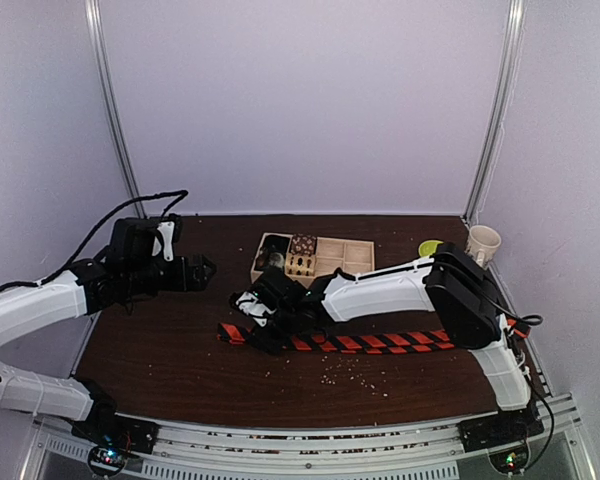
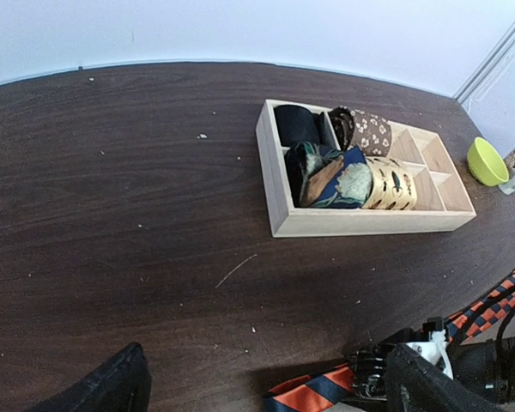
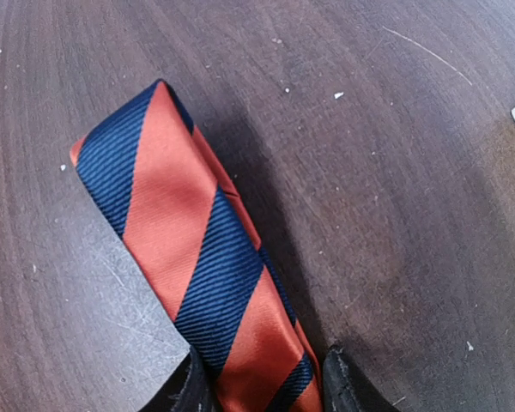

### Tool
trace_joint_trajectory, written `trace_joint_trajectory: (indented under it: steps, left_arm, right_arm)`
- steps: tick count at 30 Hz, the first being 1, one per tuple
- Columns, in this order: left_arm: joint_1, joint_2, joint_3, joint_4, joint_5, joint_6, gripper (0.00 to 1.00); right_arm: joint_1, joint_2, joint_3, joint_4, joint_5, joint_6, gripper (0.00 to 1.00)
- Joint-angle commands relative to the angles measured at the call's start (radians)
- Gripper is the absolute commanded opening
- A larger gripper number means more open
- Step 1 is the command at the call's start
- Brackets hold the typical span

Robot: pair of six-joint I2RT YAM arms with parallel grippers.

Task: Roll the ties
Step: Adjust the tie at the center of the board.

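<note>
Dark wood table (image 1: 160, 350) under pale walls. From above, the right arm hides the tie (image 3: 197, 249) just behind the right gripper (image 3: 266, 378), and the tie's far end slips under that arm's elbow. In the right wrist view both fingers (image 3: 193, 390) are cut off by the lower edge, so only their tips show, one at each edge of the tie with the cloth between them. Whether they pinch it or merely straddle it I cannot tell. The tie lies flat, its long axis running from behind these jaws straight out ahead of them, and its blunt end points away from the jaws. The left gripper (image 1: 202, 270) hangs well apart from the tie, jaws wide with nothing between them; the tray (image 2: 360, 225) sits ahead of them
</note>
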Motion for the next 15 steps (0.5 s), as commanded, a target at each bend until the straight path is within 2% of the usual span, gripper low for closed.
trace_joint_trajectory:
  steps: [1, 4, 7, 15]
  left_arm:
    - [0.006, 0.011, 0.002, 0.027, 0.058, 0.037, 0.97]
    - [0.006, 0.019, -0.008, 0.036, 0.087, 0.045, 0.97]
    - [0.006, 0.030, -0.022, 0.051, 0.136, 0.058, 0.97]
    - [0.005, 0.029, -0.092, 0.093, 0.228, 0.073, 0.97]
  right_arm:
    - [-0.012, -0.003, -0.029, -0.027, -0.137, 0.026, 0.42]
    - [-0.012, -0.035, -0.038, -0.017, -0.196, 0.033, 0.43]
    - [-0.014, -0.065, -0.042, -0.008, -0.185, 0.031, 0.60]
    - [-0.046, -0.072, -0.020, -0.028, -0.147, 0.017, 0.74]
